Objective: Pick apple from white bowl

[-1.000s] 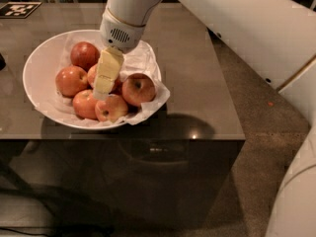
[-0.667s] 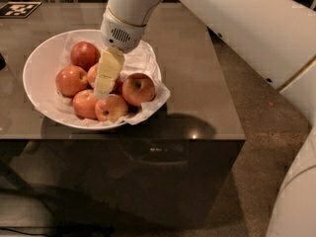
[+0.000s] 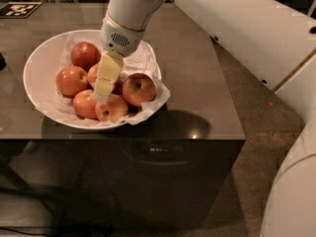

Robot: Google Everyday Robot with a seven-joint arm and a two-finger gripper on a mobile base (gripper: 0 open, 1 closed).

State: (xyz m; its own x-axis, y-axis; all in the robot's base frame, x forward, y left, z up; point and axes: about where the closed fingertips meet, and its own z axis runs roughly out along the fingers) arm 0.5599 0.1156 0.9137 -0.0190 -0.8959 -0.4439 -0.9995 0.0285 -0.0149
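The white bowl (image 3: 39, 63) sits on the brown table, lined with crumpled white paper and holding several apples. The apple (image 3: 138, 90), round and red-orange with a small dark mark on its side, lies at the bowl's right. My gripper (image 3: 102, 96) reaches down into the middle of the bowl, just left of that apple, over a partly hidden apple (image 3: 92, 75). A darker red apple (image 3: 85, 54) lies at the back. A yellow-blushed apple (image 3: 112, 108) lies at the front.
Two more red-orange apples (image 3: 72, 80) (image 3: 86, 104) lie at the bowl's left and front left. The table (image 3: 197, 83) ends close to the bowl's front. A black-and-white marker tag (image 3: 19, 9) lies at the back left. Floor shows at the right.
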